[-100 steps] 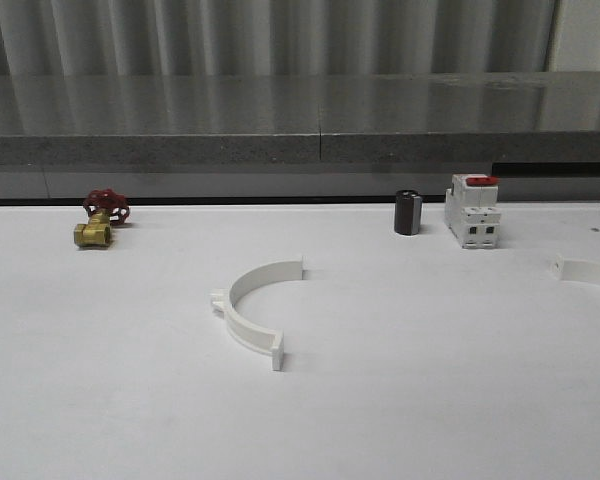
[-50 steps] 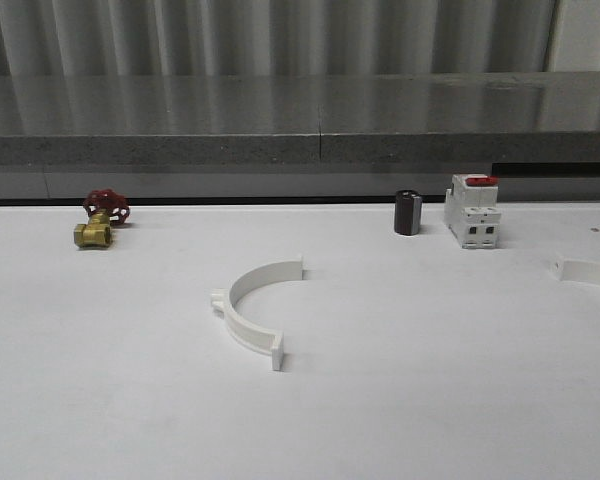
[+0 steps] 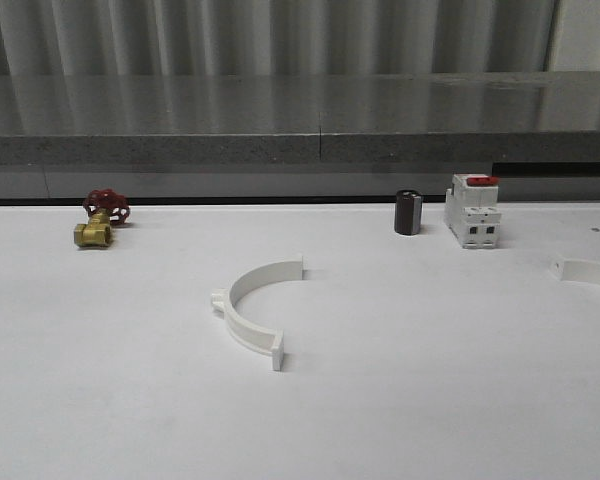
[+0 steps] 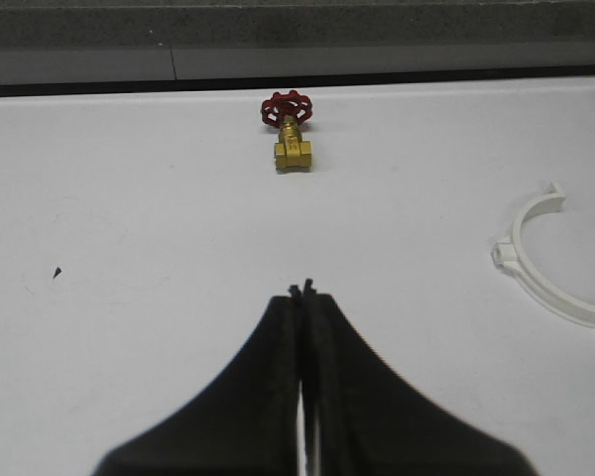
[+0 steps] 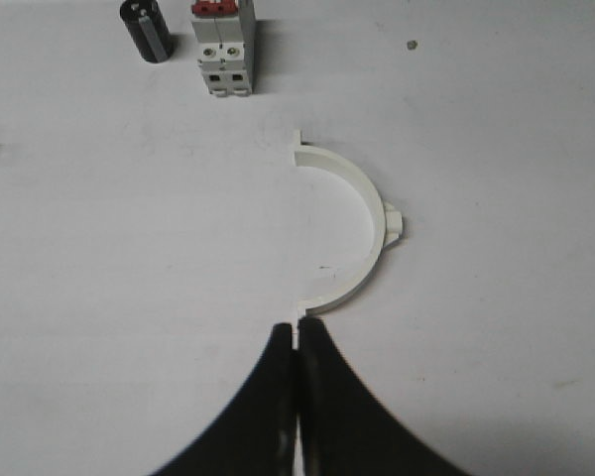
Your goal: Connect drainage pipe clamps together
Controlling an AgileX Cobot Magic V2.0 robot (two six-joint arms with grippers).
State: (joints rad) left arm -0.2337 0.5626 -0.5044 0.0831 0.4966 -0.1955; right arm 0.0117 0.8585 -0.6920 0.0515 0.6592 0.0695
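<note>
One white half-ring drainage pipe clamp [image 3: 270,271] lies flat in the middle of the white table [image 3: 420,400], its open side facing right. The other clamp [image 3: 590,271] lies at the right edge of the front view, cut off by the frame. In the left wrist view my left gripper [image 4: 301,293] is shut and empty over bare table, the middle clamp [image 4: 550,297] off to one side. My right gripper [image 5: 297,327] is shut too. Its tips are high above the table, holding nothing.
A brass valve with a red handwheel [image 3: 98,222] stands at the back left. A black cylinder [image 3: 408,212] and a white boxy switch with a red top [image 3: 472,212] stand at the back right. A grey ledge [image 3: 300,150] runs behind the table.
</note>
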